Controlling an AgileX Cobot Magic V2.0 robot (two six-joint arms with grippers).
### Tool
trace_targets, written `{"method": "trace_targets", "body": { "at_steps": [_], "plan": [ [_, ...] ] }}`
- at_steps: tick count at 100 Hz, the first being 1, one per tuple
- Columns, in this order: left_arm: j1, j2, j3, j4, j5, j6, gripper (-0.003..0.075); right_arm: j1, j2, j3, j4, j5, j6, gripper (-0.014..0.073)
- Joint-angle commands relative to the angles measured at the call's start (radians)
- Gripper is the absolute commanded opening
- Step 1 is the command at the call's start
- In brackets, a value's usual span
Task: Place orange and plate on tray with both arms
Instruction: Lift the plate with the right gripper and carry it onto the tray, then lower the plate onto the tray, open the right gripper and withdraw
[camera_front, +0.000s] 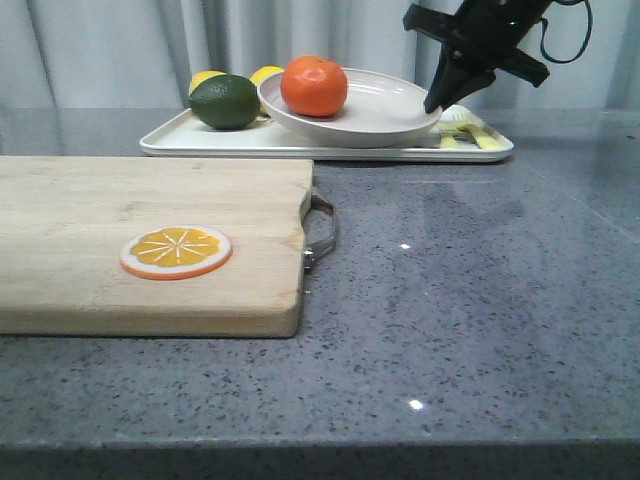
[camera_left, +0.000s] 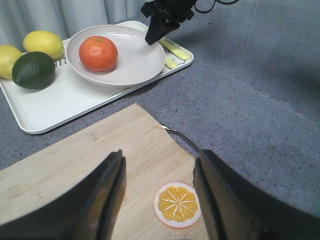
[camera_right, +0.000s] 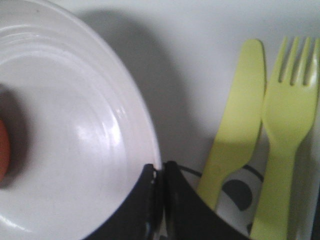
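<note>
The orange (camera_front: 314, 86) lies in the off-white plate (camera_front: 375, 110), which rests tilted on the white tray (camera_front: 290, 142) at the back of the table. My right gripper (camera_front: 434, 102) is shut on the plate's right rim; in the right wrist view its fingers (camera_right: 160, 172) pinch the rim of the plate (camera_right: 65, 135), and the orange (camera_right: 3, 150) shows only as a sliver. My left gripper (camera_left: 159, 172) is open and empty above the wooden cutting board (camera_left: 85, 165). In the left wrist view the orange (camera_left: 98, 53) sits in the plate (camera_left: 132, 62) on the tray (camera_left: 60, 102).
A dark green lime (camera_front: 224, 101) and two lemons (camera_front: 207, 78) lie on the tray's left part. A yellow-green knife (camera_right: 232, 130) and fork (camera_right: 287, 135) are at its right end. The cutting board (camera_front: 150, 240) with a metal handle (camera_front: 322, 232) carries an orange slice (camera_front: 176, 251).
</note>
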Motion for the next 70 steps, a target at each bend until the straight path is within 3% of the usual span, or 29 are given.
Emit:
{"method": "trace_targets", "body": {
  "at_steps": [1, 70],
  "plan": [
    [0.001, 0.008, -0.025, -0.003, -0.073, 0.001, 0.0312, 0.002, -0.063, -0.034, 0.039, -0.08, -0.008, -0.0064],
    [0.001, 0.021, -0.025, -0.005, -0.077, 0.001, 0.0311, 0.001, -0.058, -0.034, -0.028, -0.123, -0.008, -0.0036]
  ]
}}
